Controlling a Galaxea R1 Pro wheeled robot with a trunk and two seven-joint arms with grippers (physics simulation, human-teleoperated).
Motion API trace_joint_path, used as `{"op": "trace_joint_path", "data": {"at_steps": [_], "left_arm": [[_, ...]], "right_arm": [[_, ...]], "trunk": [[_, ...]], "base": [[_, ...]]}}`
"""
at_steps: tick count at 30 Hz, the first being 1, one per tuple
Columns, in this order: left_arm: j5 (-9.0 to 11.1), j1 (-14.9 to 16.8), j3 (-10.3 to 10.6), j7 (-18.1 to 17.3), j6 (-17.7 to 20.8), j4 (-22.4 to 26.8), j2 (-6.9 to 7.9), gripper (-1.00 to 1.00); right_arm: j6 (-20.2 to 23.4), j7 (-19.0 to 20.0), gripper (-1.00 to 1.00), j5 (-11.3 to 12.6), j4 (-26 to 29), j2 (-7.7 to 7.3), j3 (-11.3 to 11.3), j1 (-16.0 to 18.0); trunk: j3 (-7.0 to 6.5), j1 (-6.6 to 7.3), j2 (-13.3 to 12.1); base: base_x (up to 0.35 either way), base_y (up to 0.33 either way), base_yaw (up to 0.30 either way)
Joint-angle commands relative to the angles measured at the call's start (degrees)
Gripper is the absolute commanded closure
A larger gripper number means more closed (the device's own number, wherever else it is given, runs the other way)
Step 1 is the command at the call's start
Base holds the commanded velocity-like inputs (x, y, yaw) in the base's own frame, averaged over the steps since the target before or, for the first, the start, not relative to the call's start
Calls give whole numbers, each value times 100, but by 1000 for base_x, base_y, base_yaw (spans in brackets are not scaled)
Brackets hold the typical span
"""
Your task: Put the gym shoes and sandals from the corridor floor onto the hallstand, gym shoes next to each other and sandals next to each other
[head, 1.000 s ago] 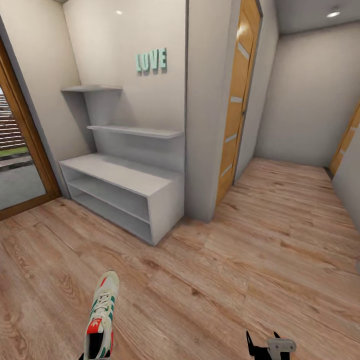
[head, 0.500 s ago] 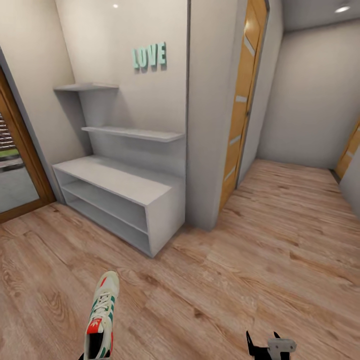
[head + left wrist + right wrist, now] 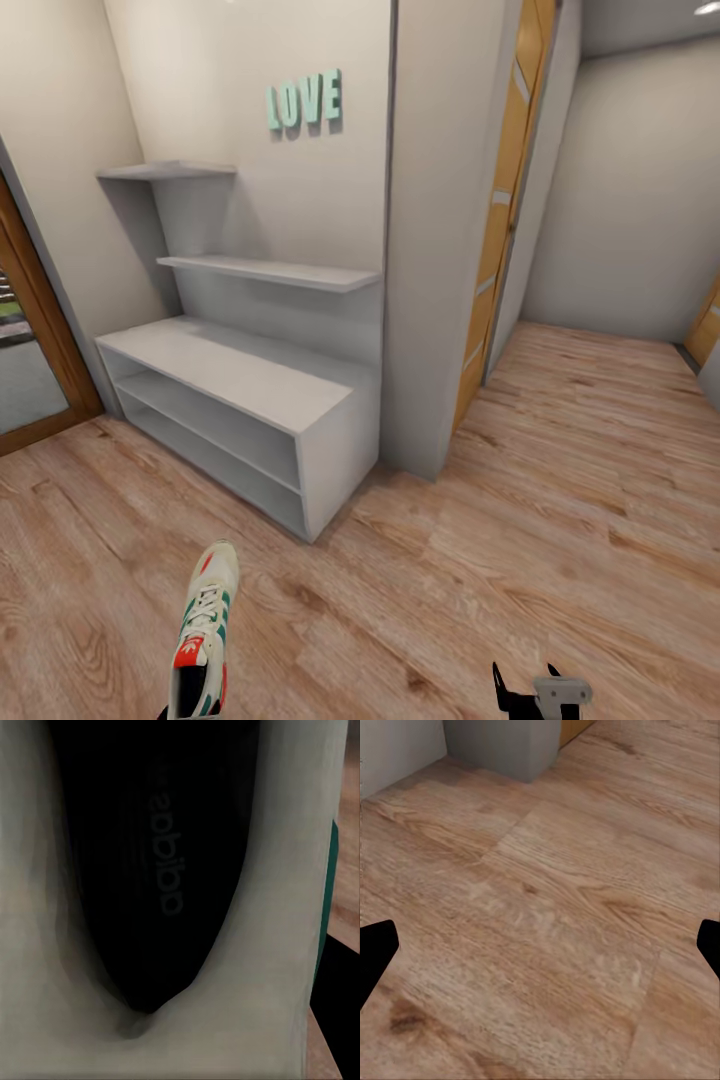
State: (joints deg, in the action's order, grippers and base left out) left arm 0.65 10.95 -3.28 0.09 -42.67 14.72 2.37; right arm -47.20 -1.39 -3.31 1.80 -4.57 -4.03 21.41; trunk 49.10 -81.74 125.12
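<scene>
A wood-plank floor (image 3: 560,520) filled the lower half of the head view, running back toward a door (image 3: 500,220) at upper right. At left centre stood the pale-grey rack (image 3: 240,400), its top and both open shelf rows bare, with two stepped wall shelves (image 3: 265,270) above it and teal "LOVE" letters (image 3: 305,100) near the top edge. A glazed door (image 3: 25,330) edged the far left.

At the bottom left of the head view, one gym shoe (image 3: 203,635) pointed toe-first toward the rack, white with green stripes and a red-orange tongue. The left wrist view looked straight down into that shoe's dark insole (image 3: 161,862), so the shoe appeared to be carried on the left arm; the left gripper's fingers could not be made out, and whether they pinched the shoe could not be told from the pictures. The right gripper (image 3: 527,692) sat at the bottom right, its dark fingertips (image 3: 375,952) spread wide apart over bare planks, holding nothing.

The shoe was well short of the rack. If the hold on it was shallow, a jolt on the approach could tip it out onto the floor. The rack's near corner also stood close to the path, and the shoe's toe could strike the edge before clearing the top.
</scene>
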Motion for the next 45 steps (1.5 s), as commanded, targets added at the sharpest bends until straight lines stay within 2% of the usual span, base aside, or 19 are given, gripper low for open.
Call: {"op": "trace_joint_path", "data": {"at_steps": [1,13,18,20,23,25,28,45], "left_arm": [[5,4,-5,0,-16,-4,-3,100],[-3,4,5,-11,-21,-12,-8,100],[-73,4,39,-63,-16,-24,-14,100],[-136,2,85,-87,-15,-55,-27,100],[-455,3,356,-114,-14,-147,-39,100],[-590,3,467,-114,-18,-169,-44,100],[-678,4,543,-116,-17,-184,-47,100],[-756,4,628,-152,-6,-189,-53,100]], "right_arm": [[-18,-10,-100,-38,-5,0,-37,4],[-18,-10,-100,-38,-5,0,-37,4],[-18,-10,-100,-38,-5,0,-37,4],[-18,-10,-100,-38,-5,-2,-37,4],[-18,-10,-100,-38,-6,0,-37,4],[-18,-10,-100,-38,-5,0,-37,4],[-18,-10,-100,-38,-6,-2,-37,4],[-18,-10,-100,-38,-5,-1,-37,4]], "trunk": [[5,-2,2],[5,-2,2],[5,-2,2],[5,-2,2],[5,-2,2],[5,-2,2],[5,-2,2],[5,-2,2]], "base": [[315,187,0],[314,152,-174],[231,17,-261],[73,5,-262],[29,2,-263],[11,1,-263],[5,0,-263],[1,0,-263]]}}
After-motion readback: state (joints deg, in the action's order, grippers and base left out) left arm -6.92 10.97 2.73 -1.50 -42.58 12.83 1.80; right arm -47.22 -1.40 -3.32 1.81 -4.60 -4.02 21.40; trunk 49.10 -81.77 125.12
